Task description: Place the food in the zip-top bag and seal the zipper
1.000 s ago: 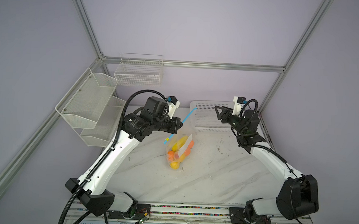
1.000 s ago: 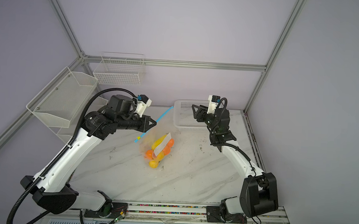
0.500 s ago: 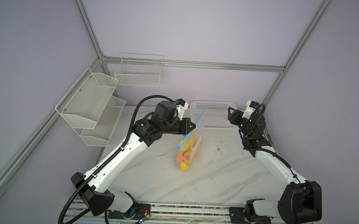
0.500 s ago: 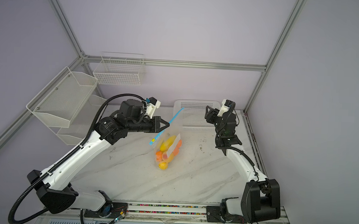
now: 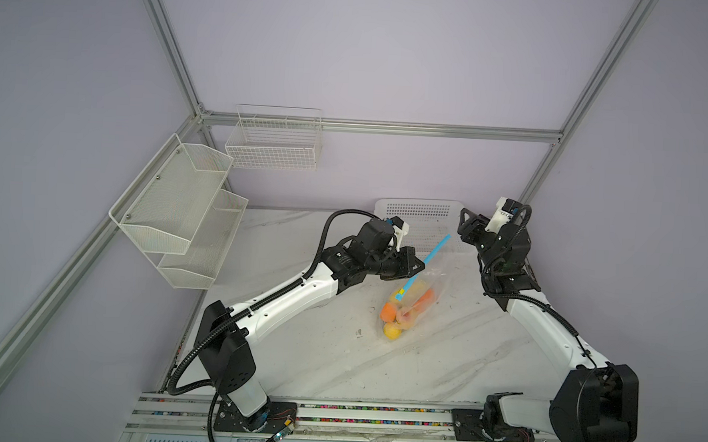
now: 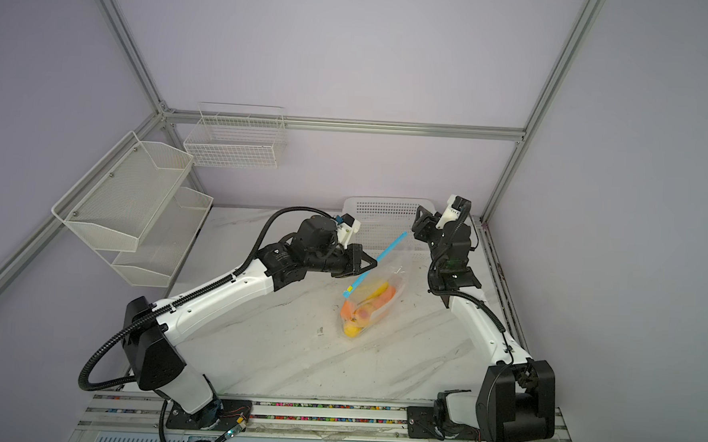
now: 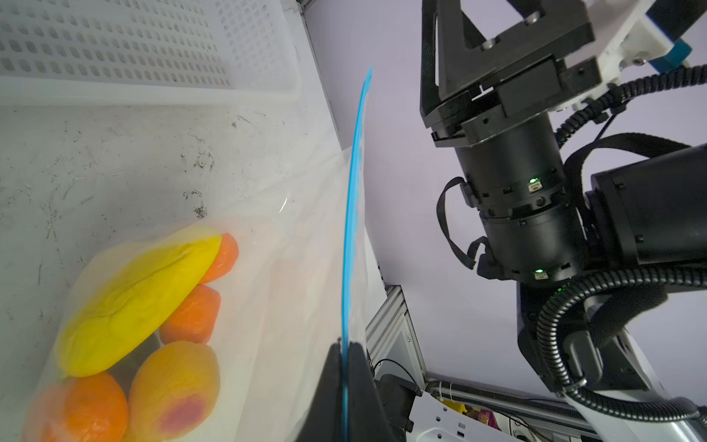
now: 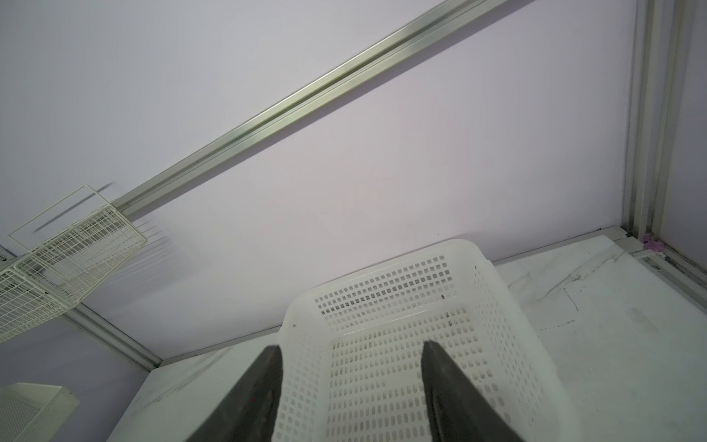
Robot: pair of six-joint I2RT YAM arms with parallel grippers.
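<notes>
Near the middle of the surface [image 5: 337, 354], the bag [image 5: 436, 282] hangs from its blue zipper [image 5: 437, 249]. The left hand [image 5: 419, 269] is pinched tight on the zipper, part way along it. The zipper slants up toward the back. A tiny yellow slider [image 5: 400, 292] sits at its low end. The food [image 5: 405, 312] is inside the bag, bunched at the bottom end, which seems to rest on the surface. Through the clear plastic, the left wrist view shows a long yellow fruit [image 7: 134, 298], orange balls [image 7: 193, 313] and a yellow fruit with a red spot [image 7: 176, 386]. The right hand [image 5: 462, 224] is up high, by the basket [image 5: 419, 204] at the back. Its fingers are apart and it holds nothing. It is not touching the bag.
</notes>
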